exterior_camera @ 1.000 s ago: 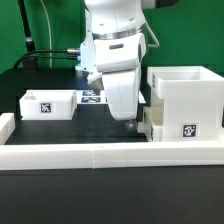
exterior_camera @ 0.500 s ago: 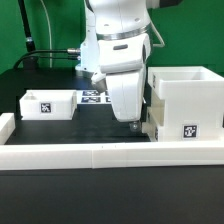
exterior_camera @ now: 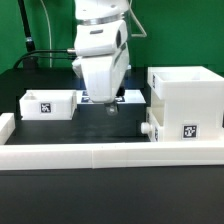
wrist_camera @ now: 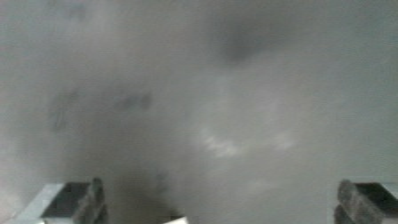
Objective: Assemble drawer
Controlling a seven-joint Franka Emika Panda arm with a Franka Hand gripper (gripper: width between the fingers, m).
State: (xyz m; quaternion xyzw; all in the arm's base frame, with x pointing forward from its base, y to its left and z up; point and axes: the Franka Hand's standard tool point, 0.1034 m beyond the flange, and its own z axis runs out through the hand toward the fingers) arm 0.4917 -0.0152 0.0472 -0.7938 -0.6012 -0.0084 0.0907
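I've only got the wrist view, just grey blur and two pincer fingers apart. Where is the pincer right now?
Observer: The pincer hangs between the loose tray and the housing.
Operator: What's in the housing?
Observer: A second tray, its knob facing the exterior view's left; how deep it sits I cannot tell.
Operator: Anything close behind the pincer?
Observer: The marker board lies just behind it in the exterior view.
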